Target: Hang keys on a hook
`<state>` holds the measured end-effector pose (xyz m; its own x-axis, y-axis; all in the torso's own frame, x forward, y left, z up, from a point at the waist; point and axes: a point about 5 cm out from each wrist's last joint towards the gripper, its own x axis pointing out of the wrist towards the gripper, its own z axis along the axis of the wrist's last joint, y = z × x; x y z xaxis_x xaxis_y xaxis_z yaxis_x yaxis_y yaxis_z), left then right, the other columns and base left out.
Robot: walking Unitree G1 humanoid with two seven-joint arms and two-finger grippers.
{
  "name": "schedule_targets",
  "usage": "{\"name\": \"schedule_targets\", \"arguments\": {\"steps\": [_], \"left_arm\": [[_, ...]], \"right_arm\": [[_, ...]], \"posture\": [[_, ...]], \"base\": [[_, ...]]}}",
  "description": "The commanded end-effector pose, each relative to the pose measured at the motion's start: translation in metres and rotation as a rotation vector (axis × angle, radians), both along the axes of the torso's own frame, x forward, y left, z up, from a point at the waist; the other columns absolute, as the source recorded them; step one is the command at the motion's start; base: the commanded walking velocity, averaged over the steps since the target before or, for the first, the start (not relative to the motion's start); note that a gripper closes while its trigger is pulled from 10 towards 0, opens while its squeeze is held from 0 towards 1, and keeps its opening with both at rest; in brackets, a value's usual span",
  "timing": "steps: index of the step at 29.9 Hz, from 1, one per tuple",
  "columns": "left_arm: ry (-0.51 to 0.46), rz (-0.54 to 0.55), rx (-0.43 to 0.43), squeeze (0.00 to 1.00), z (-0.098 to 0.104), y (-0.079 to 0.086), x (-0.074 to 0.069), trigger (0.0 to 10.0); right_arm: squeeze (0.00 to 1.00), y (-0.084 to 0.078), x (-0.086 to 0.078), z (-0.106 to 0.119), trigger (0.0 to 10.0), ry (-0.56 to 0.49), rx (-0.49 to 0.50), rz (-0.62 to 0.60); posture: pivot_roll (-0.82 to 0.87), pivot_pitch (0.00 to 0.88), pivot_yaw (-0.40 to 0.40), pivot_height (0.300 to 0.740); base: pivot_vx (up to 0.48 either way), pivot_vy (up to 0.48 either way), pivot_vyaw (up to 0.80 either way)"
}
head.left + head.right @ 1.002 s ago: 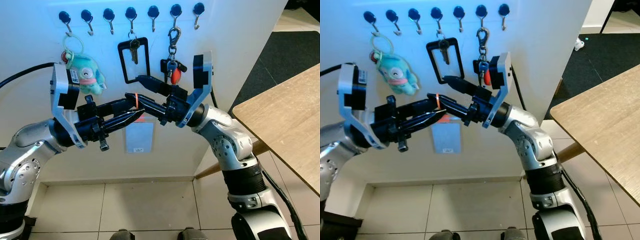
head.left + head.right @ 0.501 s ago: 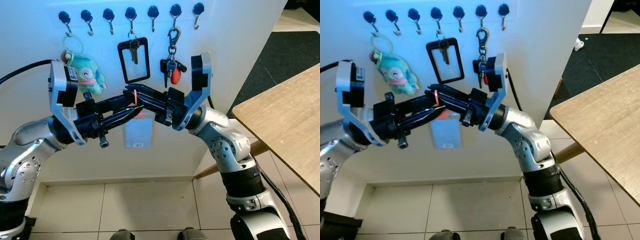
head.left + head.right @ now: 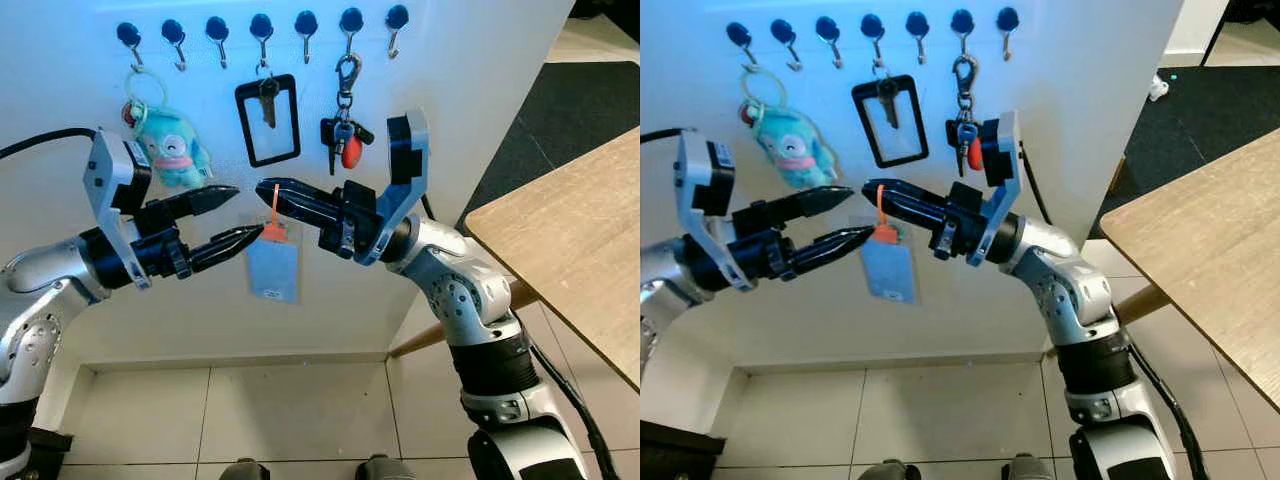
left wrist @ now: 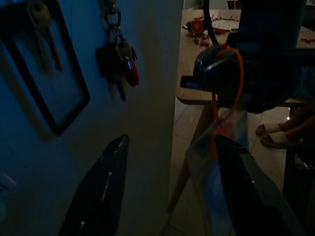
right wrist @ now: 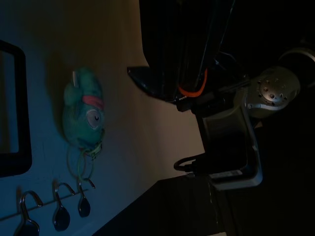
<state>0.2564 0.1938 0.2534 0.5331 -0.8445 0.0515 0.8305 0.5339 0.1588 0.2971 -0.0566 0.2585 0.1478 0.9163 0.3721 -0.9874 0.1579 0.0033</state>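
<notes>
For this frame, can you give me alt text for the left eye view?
The right tool carries a blue tag by its orange loop, facing the open left tool. Above them a white wall holds a hook row with a plush toy, a black frame and keys.

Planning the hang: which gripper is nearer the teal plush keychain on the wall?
Left. The left gripper sits open just below and beside the teal plush keychain; the right gripper, carrying the orange loop, is farther off.
</notes>
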Motion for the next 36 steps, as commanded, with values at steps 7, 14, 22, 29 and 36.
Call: {"name": "schedule_targets", "arguments": {"steps": [7, 14, 22, 29, 36], "left_arm": [[0.075, 0.064, 0.091, 0.00, -0.022, 0.014, 0.002, 10.0], [0.268, 0.282, 0.198, 0.00, -0.083, 0.053, 0.012, 10.0], [0.492, 0.515, 0.259, 0.00, -0.158, 0.078, 0.012, 10.0], [0.715, 0.729, 0.358, 0.00, -0.233, 0.093, -0.009, 10.0], [0.871, 0.990, 0.148, 0.00, -0.267, 0.100, -0.029, 10.0]], "right_arm": [[0.00, 0.003, 0.002, -0.011, 0.0, 0.024, -0.043, -0.014], [0.00, 0.002, 0.014, -0.067, 0.0, 0.090, -0.302, -0.147], [0.00, -0.018, 0.017, -0.156, 0.0, 0.250, -0.585, -0.322], [0.00, -0.063, 0.009, -0.225, 6.0, 0.470, -0.754, -0.599], [0.00, -0.103, -0.019, -0.272, 10.0, 0.672, -0.873, -0.828]], "posture": [[-0.04, 0.127, 0.068, 0.740], [-0.04, 0.121, 0.062, 0.740], [-0.04, 0.116, 0.062, 0.740], [-0.04, 0.114, 0.068, 0.740], [-0.04, 0.103, 0.071, 0.740]], "base": [[0.000, 0.000, 0.00], [0.000, 0.000, 0.00], [0.000, 0.000, 0.00], [0.000, 0.000, 0.00], [0.000, 0.000, 0.00]]}}
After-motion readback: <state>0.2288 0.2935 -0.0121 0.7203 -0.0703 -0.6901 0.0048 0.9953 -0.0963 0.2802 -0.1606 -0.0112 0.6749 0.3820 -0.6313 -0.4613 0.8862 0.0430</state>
